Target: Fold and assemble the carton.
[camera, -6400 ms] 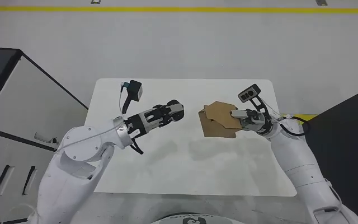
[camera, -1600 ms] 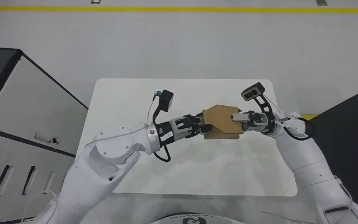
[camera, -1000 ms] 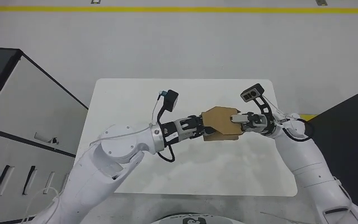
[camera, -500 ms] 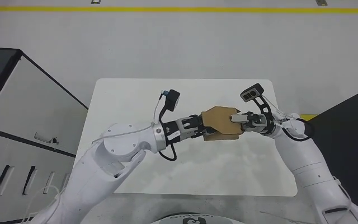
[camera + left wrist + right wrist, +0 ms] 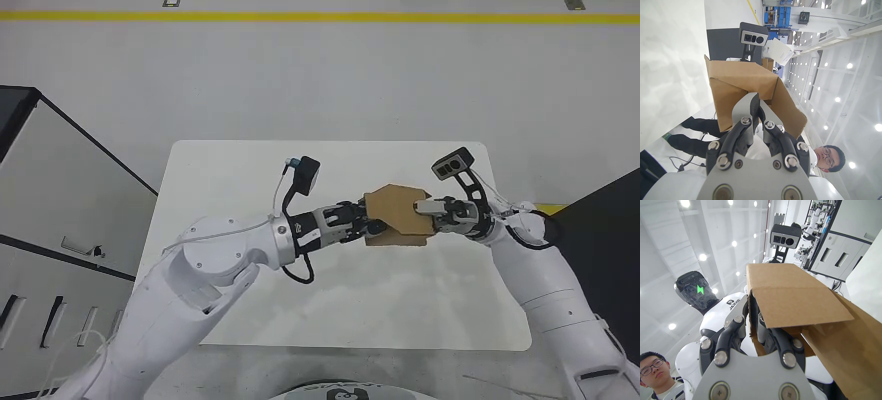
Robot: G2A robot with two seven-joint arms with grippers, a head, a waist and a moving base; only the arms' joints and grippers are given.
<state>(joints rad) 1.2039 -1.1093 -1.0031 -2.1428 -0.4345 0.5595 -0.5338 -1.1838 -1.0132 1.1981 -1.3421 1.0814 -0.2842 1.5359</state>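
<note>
Cardboard carton (image 5: 398, 210) held above white table (image 5: 300, 170), cabinet (image 5: 50, 180) well apart.

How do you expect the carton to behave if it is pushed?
Probably light: the right gripper holds the carton by one thin wall. Likely floppy: its flaps stand loose, so a push would probably fold panels rather than shift it.
</note>
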